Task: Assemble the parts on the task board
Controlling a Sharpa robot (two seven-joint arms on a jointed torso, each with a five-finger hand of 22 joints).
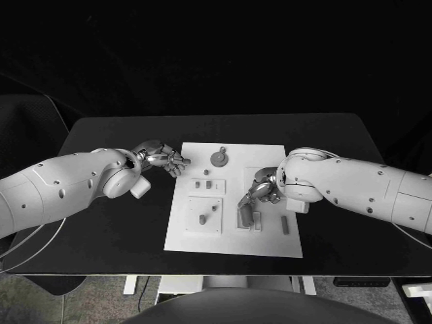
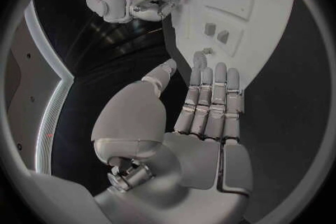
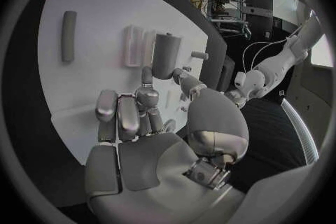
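**Right hand has a peg, left hand is free**

Start w/ the big stuff. The black table [image 1: 109,135] holds the white task board [image 1: 237,239] in the middle. You've got two white arms coming in, one from each side.

Your left hand [image 1: 160,158] sits at the board's left edge, near the far corner. Its fingers are straight, side by side, w/ nothing in them. The fingertips [image 2: 217,70] hang just over the board edge.

Your right hand [image 1: 258,192] is over the board's middle-right. It pinches a grey peg [image 3: 166,55], a short round cylinder, between thumb and a finger, tilted well over, low end near the board.

Smaller bits: a round grey disc part [image 1: 219,158] near the far edge, two little blocks [image 1: 207,183] below it, a raised white plate [image 1: 204,214] w/ a small piece on it, and a loose bar [image 1: 285,225] on the right.

The peg looks hard, smooth & light, so prob. slippery. Hold it round the top half, keep it straight, and lay it down in the rectangular tray.
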